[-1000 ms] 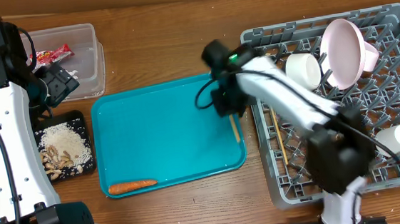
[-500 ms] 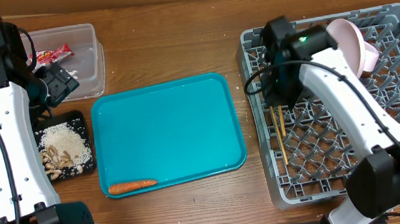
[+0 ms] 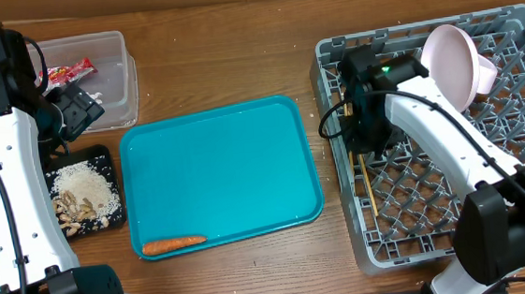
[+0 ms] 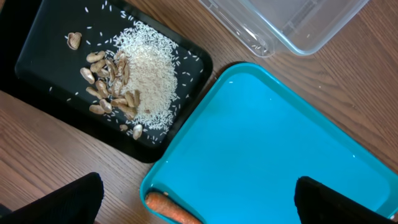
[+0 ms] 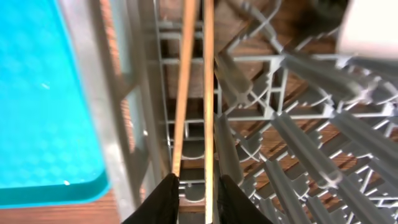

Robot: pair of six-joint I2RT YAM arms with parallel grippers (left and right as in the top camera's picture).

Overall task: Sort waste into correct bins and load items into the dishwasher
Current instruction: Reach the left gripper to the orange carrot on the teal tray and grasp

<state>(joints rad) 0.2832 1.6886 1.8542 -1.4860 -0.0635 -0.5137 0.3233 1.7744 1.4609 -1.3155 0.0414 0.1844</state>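
Right gripper [image 5: 198, 200] straddles the chopsticks [image 5: 209, 93], which lie just inside the rack's [image 3: 437, 218] 9 o'clock wall; whether it grips them, I cannot tell. Left gripper [image 4: 199, 202] hangs spread wide off the tray's [image 4: 261, 143] 10 o'clock corner.

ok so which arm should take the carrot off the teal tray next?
Left. The left gripper hangs open by the black tray, and the carrot shows in its wrist view. The right gripper is over the rack at the chopsticks, across the teal tray.
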